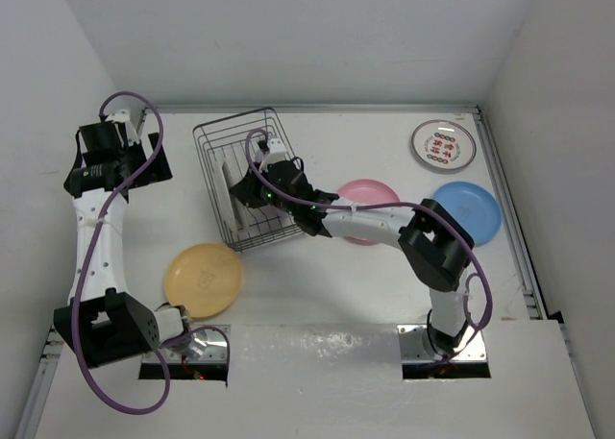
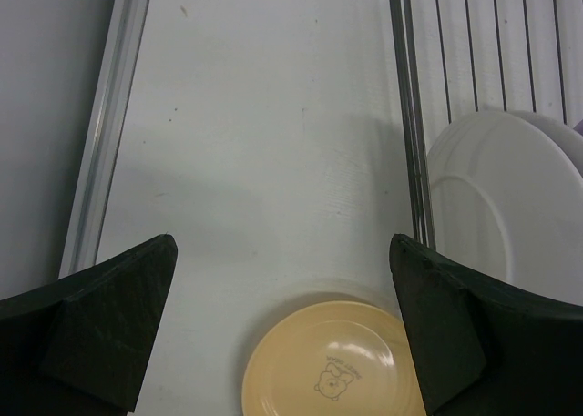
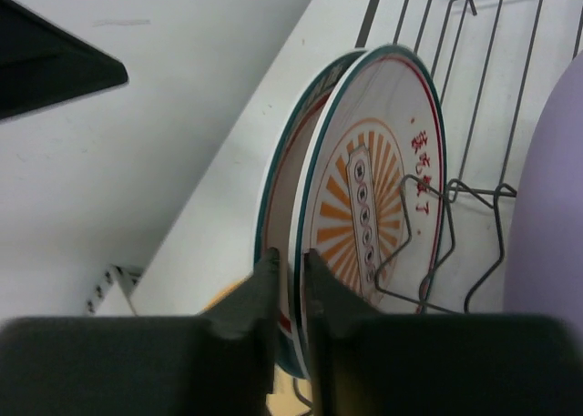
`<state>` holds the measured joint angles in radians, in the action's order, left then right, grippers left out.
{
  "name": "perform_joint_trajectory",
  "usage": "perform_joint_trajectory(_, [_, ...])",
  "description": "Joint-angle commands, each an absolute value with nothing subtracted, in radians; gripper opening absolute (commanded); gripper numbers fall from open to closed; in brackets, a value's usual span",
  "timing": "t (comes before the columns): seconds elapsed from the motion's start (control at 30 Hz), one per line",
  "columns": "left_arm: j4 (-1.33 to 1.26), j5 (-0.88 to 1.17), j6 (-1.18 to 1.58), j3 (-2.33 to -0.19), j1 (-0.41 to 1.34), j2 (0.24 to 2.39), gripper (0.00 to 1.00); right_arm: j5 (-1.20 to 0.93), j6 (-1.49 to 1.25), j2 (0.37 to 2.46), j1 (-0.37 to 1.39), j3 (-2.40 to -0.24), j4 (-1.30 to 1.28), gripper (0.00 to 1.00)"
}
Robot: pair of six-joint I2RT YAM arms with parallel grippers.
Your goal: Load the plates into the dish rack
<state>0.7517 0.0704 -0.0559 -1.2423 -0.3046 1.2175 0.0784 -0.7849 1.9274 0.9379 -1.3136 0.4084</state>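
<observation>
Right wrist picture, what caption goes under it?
The right gripper pinches the rim of a printed plate in the dish rack.

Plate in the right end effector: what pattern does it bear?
Round white plate: orange sunburst rays; right wrist view.

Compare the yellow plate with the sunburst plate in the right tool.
The yellow plate lies flat on the table; the sunburst plate stands on edge in the dish rack. The yellow plate carries a small bear drawing; the sunburst plate is white with orange rays and a teal rim. The yellow plate is free; the right tool pinches the sunburst plate's rim. Both are round and shallow.
</observation>
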Motion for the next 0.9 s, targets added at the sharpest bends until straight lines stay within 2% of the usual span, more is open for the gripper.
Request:
perform_joint_trajectory(0.0, [0.719,0.061,-0.061,-1.236,-0.318,1.21,0.99,0.078,-0.733,1.93,0.943,-1.341,0.48,0.19])
perform_joint_trajectory(0.2, [0.716,0.064,-0.06,-1.236,-0.318,1.213,0.99,0.046,-0.68,1.893,0.943,-1.339,0.509,0.38])
perform_joint_trajectory(0.6, [0.745,0.098,-0.099,-1.249,-0.318,1.223,0.98,0.023,-0.575,1.772,0.945,-1.287,0.503,0.48])
perform_joint_trajectory(0.63, [0.762,0.124,-0.132,-1.249,-0.318,1.224,0.93,0.015,-0.534,1.752,0.943,-1.289,0.491,0.5])
perform_joint_trajectory(0.7, [0.863,0.251,-0.263,-1.249,-0.318,1.244,0.9,-0.032,-0.474,1.735,0.943,-1.301,0.462,0.54])
perform_joint_trajectory(0.73, [0.908,0.282,-0.314,-1.24,-0.318,1.253,0.85,-0.053,-0.4,1.726,0.943,-1.305,0.412,0.56])
perform_joint_trajectory(0.87, [1.076,0.285,-0.571,-1.143,-0.376,1.278,0.77,-0.051,-0.238,1.636,0.945,-1.241,0.256,0.61])
